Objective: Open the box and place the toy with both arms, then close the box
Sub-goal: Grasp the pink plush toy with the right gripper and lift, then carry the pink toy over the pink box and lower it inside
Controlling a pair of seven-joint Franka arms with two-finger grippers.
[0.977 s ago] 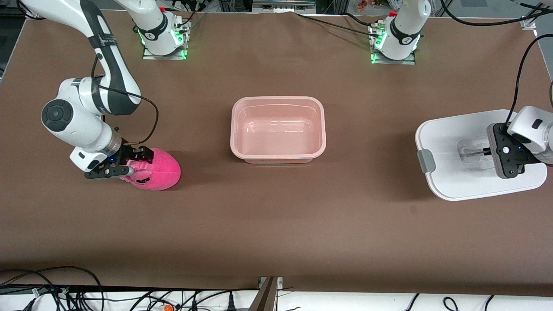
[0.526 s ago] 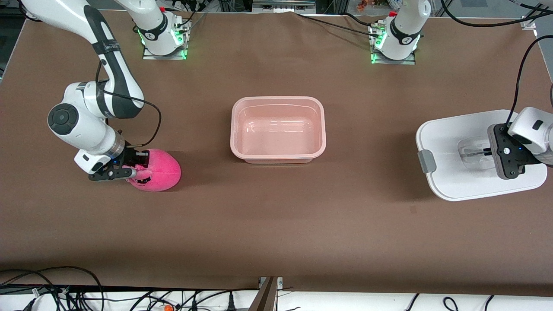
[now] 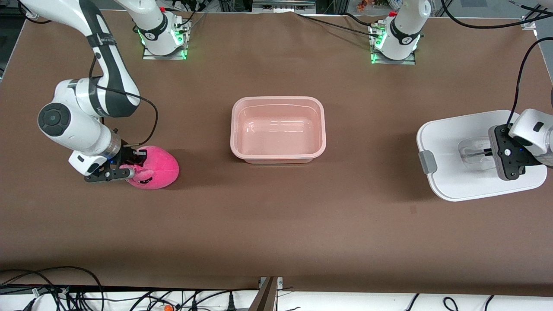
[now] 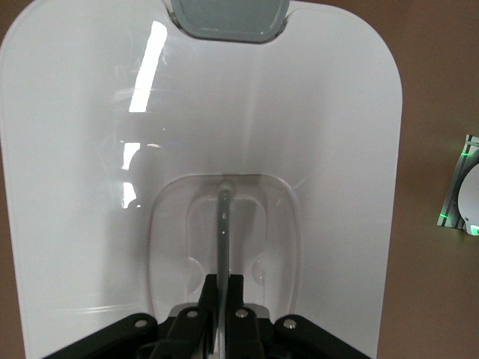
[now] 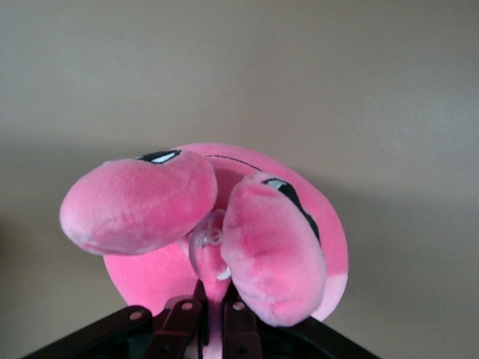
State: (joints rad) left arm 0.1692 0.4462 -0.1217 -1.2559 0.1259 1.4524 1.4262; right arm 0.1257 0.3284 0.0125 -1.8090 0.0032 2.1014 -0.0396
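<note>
My right gripper jaws clamped on bright pink plush toy; left gripper jaws pinching clear handle of flat white lid; translucent pink tub open mid-surface.

A brown table cover spreads across the whole work surface. Black cables tangle along the white strip at the edge nearest the front camera. Two metal base plates lit green sit at the edge farthest from it.
</note>
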